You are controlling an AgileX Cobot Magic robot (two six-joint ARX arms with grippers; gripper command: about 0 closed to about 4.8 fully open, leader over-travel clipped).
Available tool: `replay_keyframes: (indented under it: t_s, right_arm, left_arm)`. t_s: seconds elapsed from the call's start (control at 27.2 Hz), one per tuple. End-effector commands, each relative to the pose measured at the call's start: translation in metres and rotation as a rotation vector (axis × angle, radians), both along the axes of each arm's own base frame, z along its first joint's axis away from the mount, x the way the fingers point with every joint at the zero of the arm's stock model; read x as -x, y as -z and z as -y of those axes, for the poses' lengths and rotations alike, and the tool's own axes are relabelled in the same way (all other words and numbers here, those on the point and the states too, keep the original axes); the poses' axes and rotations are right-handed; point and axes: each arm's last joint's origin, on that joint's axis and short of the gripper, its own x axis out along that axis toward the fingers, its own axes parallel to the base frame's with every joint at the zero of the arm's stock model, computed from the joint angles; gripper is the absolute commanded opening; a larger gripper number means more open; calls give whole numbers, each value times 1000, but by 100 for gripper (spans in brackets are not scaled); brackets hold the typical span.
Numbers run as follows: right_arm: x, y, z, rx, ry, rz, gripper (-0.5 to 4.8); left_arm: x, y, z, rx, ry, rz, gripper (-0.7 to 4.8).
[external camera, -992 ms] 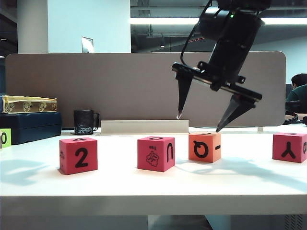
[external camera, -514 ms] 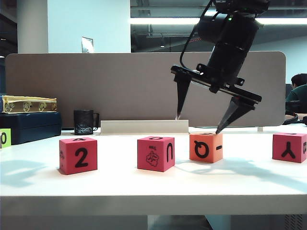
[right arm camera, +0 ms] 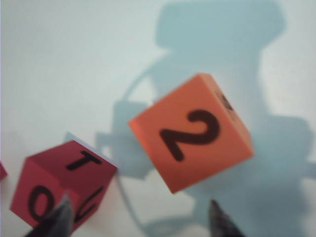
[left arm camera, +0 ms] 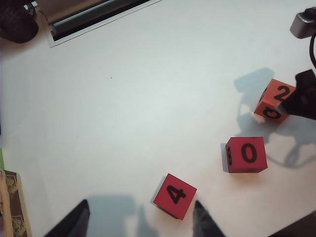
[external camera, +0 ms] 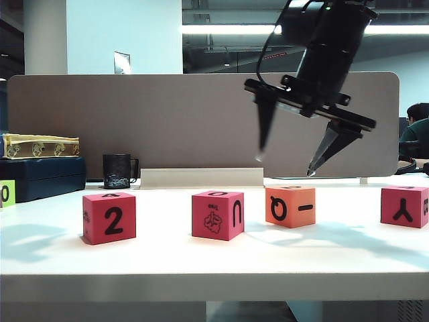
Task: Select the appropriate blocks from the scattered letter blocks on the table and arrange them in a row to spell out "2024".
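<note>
The orange block (external camera: pixel 289 206) sits on the white table (external camera: pixel 201 258), right of centre in the exterior view, with a red block (external camera: pixel 218 215) beside it to the left, another red block marked 2 (external camera: pixel 109 217) further left, and a red block with a Y (external camera: pixel 404 206) at the right edge. The right gripper (external camera: pixel 287 165) hangs just above the orange block, claw spread wide, holding nothing. In the left wrist view, the left gripper (left arm camera: pixel 138 217) hovers over a red block; its fingers look apart and empty, though only the tips show. A black mug (external camera: pixel 118 171) stands at the back left.
</note>
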Motion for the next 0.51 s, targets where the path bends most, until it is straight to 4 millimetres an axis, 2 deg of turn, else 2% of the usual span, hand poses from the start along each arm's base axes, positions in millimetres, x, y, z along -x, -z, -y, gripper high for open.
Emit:
replay_keyframes:
  t_s: [0.04, 0.11, 0.22, 0.4, 0.51]
  right_arm:
    - [2, -2, 1, 21, -8, 5, 291]
    - [2, -1, 1, 35, -22, 11, 277]
    - [2, 3, 1, 61, -20, -2, 202]
    - [0, 10, 2, 106, -36, -21, 188]
    - [1, 13, 2, 128, -61, -32, 102]
  left_arm:
    - [1, -2, 0, 4, 2, 9, 263]
    - [1, -2, -1, 3, 2, 8, 263]
    - [1, -1, -1, 3, 2, 7, 263]
    - [1, -2, -1, 2, 2, 8, 263]
    - [1, -2, -1, 2, 2, 8, 263]
